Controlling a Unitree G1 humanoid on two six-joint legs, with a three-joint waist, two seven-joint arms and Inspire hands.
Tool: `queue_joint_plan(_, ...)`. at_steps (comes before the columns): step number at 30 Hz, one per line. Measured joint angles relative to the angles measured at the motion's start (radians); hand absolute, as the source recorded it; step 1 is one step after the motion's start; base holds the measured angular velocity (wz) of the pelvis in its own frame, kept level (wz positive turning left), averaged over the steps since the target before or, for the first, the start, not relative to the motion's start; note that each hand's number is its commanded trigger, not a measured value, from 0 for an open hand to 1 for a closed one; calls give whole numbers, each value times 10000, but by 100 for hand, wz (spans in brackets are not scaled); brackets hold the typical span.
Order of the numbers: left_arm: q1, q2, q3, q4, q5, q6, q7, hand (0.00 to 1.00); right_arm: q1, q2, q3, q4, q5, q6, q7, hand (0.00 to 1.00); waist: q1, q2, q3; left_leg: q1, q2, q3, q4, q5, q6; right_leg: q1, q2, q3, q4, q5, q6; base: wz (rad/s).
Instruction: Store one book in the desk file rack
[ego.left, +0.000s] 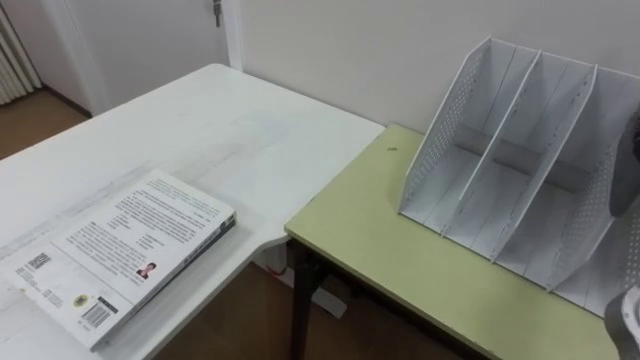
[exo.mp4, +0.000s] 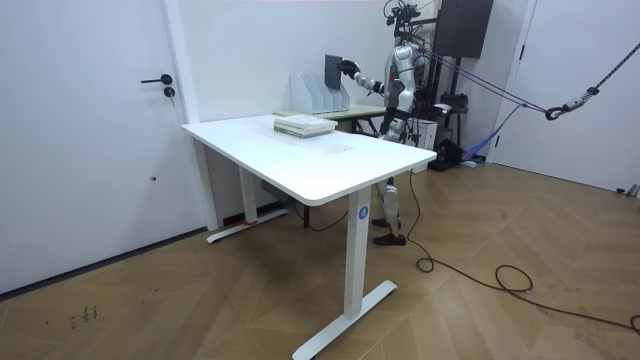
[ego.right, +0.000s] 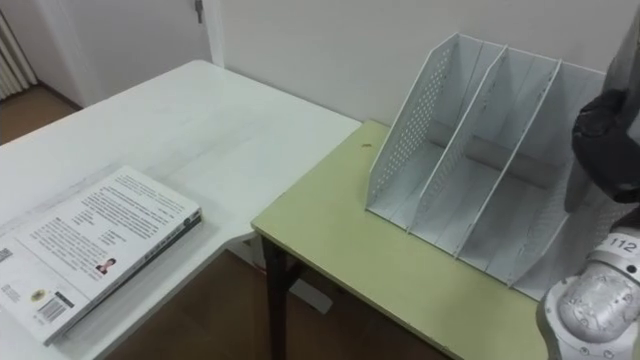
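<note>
My right hand (ego.right: 603, 140) comes in from the right, dark, with its fingers curled, just in front of the rack's right-hand slots. In the room view it (exo.mp4: 351, 68) holds a dark book (exo.mp4: 334, 72) upright above the white file rack (ego.right: 470, 160). The rack has several slanted slots with perforated sides and stands on the green desk (ego.right: 340, 240) against the wall. A white book (ego.left: 120, 255) lies flat, back cover up, on the white table (ego.left: 200, 130) at the lower left.
The green desk butts against the white table's corner, with a gap of wooden floor (ego.left: 240, 320) below. A door (exo.mp4: 90, 120) lies on the room view's left. I stand behind the white table, facing the rack and the wall.
</note>
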Motion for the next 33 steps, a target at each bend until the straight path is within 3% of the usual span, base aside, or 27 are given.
queue_joint_plan(17,-9,-9,81,-5,18,159,33,0,-24,-8,4,469,-8,41,169,100,26,-49,-17,-50,-12,-185,6,2,-3,17,-12,-134,-17,0,-1,1)
queue_joint_plan(21,-5,7,77,-7,19,165,34,0,-381,-16,1,997,-6,127,179,100,11,-59,-27,-47,-12,-185,31,3,-3,37,-15,-139,-7,1,-2,0)
queue_joint_plan(28,-36,5,235,-30,220,350,10,0,-787,-224,-1,1779,737,461,511,100,36,-25,-47,-46,-8,-202,39,4,-4,40,-14,-152,-5,2,-4,0)
queue_joint_plan(33,-81,0,439,-13,381,626,-55,0,-1380,-382,-27,1985,939,1057,530,100,24,-50,-30,-47,-9,-201,31,4,-4,31,-13,-149,3,2,-4,0)
